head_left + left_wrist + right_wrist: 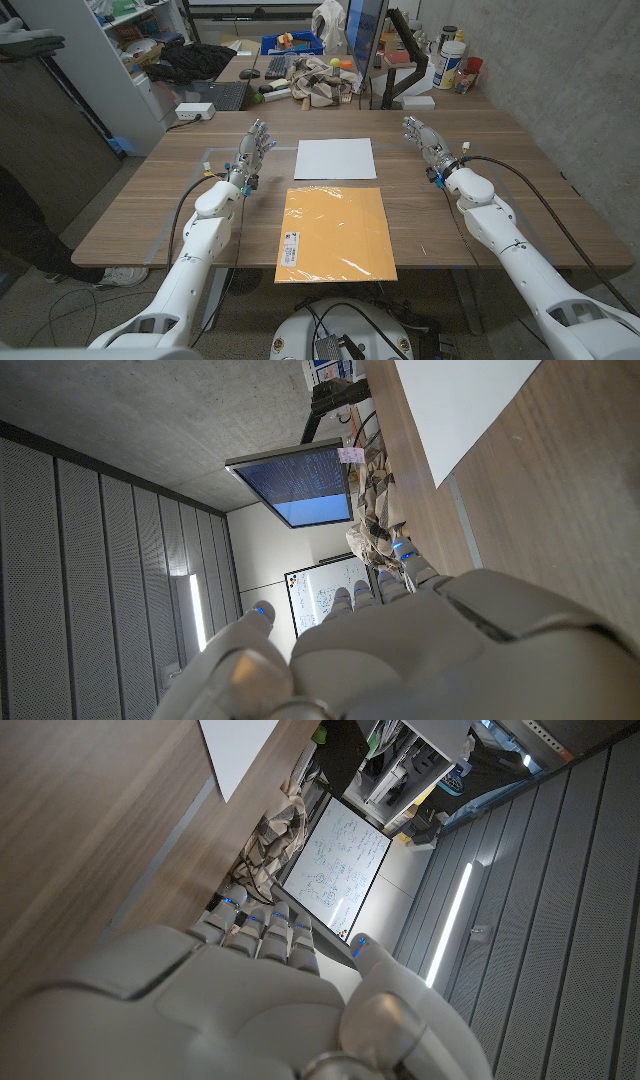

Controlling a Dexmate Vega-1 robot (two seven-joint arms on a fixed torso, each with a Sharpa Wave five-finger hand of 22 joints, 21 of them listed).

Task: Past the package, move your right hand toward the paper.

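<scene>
Right hand (422,134) sits open and holds nothing, off to the right of the paper (335,158), bare table (450,220) between them. Left hand (253,148) is open too. Nearest is the orange package (336,233), long axis running away, small unreadable label (291,247). Paper lies just beyond, wide side across.

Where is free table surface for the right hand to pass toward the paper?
Bare wood lies between the right hand and the white paper, and beside the orange package along the table's right edge. The far edge behind the paper is crowded with clutter.
</scene>
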